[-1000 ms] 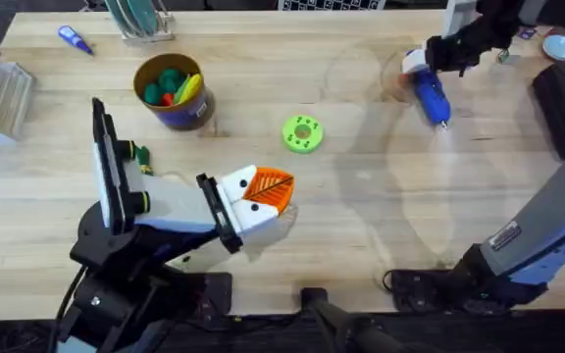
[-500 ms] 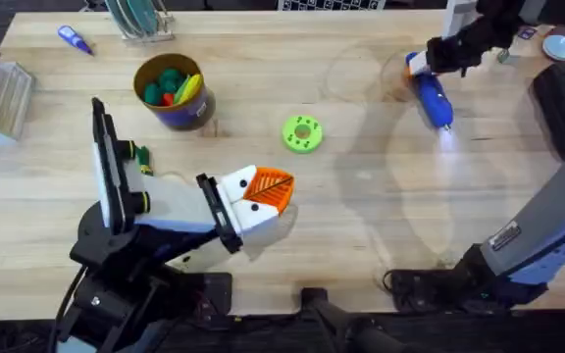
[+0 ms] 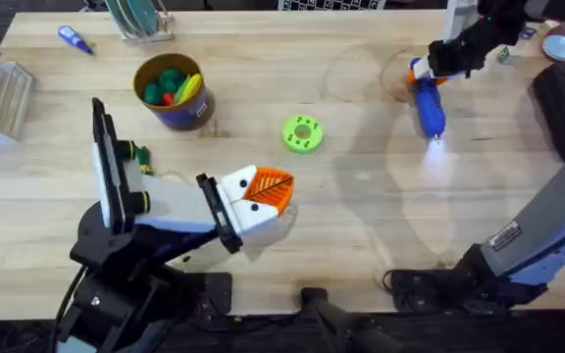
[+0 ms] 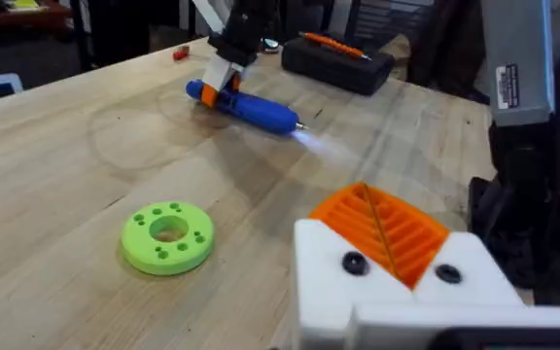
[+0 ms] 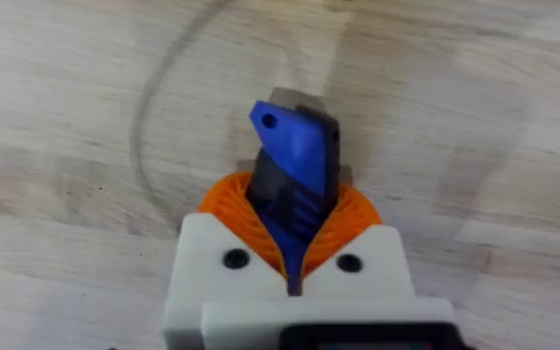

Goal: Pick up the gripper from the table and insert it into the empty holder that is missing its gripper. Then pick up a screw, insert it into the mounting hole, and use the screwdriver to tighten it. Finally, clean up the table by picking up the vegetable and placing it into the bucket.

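we have the right gripper (image 3: pixel 432 67) at the far right of the counter (image 3: pixel 361 226), its jaws closed on the rear end of the screwdriver (image 3: pixel 429 101), whose tip still points down toward the wood. held so far back, we judge it could pivot or slip as it lifts. a black case sits close at the right edge; open room lies toward the middle. our left gripper (image 3: pixel 263 191) rests near the front, jaws closed and empty, just short of the green disc (image 3: pixel 302 133).
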Controlling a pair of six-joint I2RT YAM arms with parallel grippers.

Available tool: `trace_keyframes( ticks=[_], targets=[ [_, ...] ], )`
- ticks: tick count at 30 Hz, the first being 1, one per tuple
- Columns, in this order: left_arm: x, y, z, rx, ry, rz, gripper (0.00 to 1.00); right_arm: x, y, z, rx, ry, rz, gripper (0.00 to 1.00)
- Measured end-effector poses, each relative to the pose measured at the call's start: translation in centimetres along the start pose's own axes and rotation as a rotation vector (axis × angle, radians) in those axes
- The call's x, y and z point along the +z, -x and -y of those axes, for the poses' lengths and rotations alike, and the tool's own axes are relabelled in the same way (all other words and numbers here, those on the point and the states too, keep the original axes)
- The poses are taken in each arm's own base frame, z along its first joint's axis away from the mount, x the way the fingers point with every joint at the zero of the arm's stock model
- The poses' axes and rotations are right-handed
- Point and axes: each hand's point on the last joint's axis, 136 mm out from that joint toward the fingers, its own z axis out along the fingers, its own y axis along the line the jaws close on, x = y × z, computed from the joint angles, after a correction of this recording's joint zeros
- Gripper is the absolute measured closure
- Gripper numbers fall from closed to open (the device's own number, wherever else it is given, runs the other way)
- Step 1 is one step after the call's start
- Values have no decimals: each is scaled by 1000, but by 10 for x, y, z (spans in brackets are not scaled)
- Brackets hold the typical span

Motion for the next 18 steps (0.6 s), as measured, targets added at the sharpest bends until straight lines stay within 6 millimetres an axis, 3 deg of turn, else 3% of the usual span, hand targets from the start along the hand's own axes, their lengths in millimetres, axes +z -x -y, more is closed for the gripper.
trace_keyframes(
  ticks=[12, 18],
  targets=[
    [0, 0, 0, 0, 0, 0, 995, -30, -5, -6, 1, 2, -6, 977],
    [0, 0, 0, 0, 0, 0, 995, -65, -6, -11, -2, -5, 19, 977]
  ],
)
